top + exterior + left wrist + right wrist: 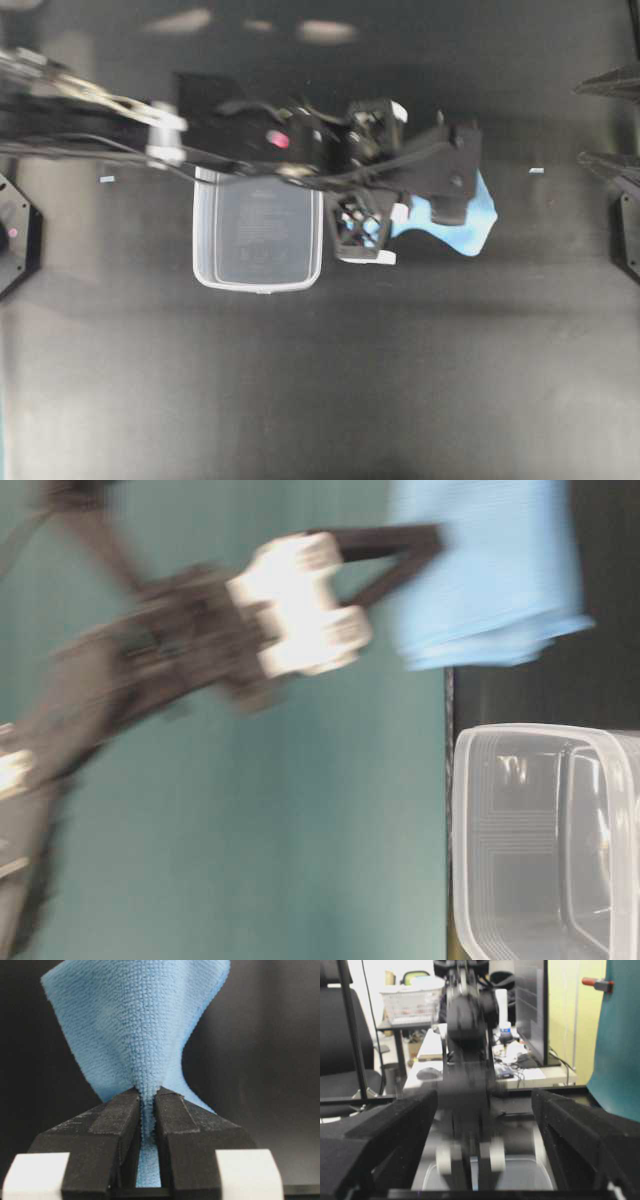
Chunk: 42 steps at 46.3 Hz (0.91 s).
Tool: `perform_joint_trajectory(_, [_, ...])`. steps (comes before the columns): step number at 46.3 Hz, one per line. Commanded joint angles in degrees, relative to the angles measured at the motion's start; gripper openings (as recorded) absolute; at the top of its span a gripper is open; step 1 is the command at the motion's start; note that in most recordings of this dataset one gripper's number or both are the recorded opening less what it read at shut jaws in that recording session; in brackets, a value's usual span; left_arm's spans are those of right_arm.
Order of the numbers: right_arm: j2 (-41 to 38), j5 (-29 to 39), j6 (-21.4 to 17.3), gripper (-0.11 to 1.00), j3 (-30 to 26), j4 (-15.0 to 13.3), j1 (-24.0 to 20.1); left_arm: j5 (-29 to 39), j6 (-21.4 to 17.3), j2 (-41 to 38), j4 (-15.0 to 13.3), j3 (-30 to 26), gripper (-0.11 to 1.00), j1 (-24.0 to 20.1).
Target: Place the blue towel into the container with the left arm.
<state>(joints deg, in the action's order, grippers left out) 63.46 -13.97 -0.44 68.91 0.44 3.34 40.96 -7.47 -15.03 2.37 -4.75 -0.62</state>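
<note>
So the left hand has its jaws pinched nearly together on a bunched fold of the towel; in the wrist view the blue cloth fans out beyond the fingertips and a strip of it runs down between the jaws. From overhead, the towel sits at the far end of the reaching left arm, to the right of the tub, which lies back under the arm, nearer its base. That's the relation that matters: the tub is behind the hand along the arm's own line, so I'd guess the arm has to pull back over it before letting go. The table-level view shows the cloth hanging beside the tub's open top, not in it. The right hand is parked at the right edge, jaws spread wide, holding nothing. The tub rests on a dark bench.
</note>
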Motion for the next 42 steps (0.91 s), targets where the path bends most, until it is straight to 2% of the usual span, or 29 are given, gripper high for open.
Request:
perform_joint_trajectory(1, [-0.18, -0.09, -0.09, 0.74, -0.44, 0.18, 0.18, 1.93, 0.09, 7.12, 0.26, 1.32, 0.06, 0.09])
perform_joint_trajectory(8, [0.0, 0.18, -0.09, 0.74, -0.44, 0.09, 0.18, 3.69, 0.53, 15.29, 0.26, 8.09, 0.06, -0.18])
perform_joint_trajectory(15, [0.0, 0.18, -0.09, 0.74, -0.44, 0.18, 0.18, 3.52, 1.14, 22.41, 0.26, 18.63, 0.06, -1.67])
perform_joint_trajectory(24, [-0.18, 0.18, -0.09, 0.74, -0.44, 0.18, 0.18, -1.85, 0.09, 29.79, 0.18, 30.5, 0.06, -3.25])
perform_joint_trajectory(33, [-0.26, 0.18, -0.09, 0.74, -0.35, 0.18, 0.44, -8.61, 0.09, 31.55, 0.26, 35.77, 0.06, -3.6])
perform_joint_trajectory(42, [-0.26, 0.18, -0.09, 0.74, -0.35, 0.18, 0.62, -10.37, 0.26, 30.23, 0.26, 37.97, 0.06, -3.78])
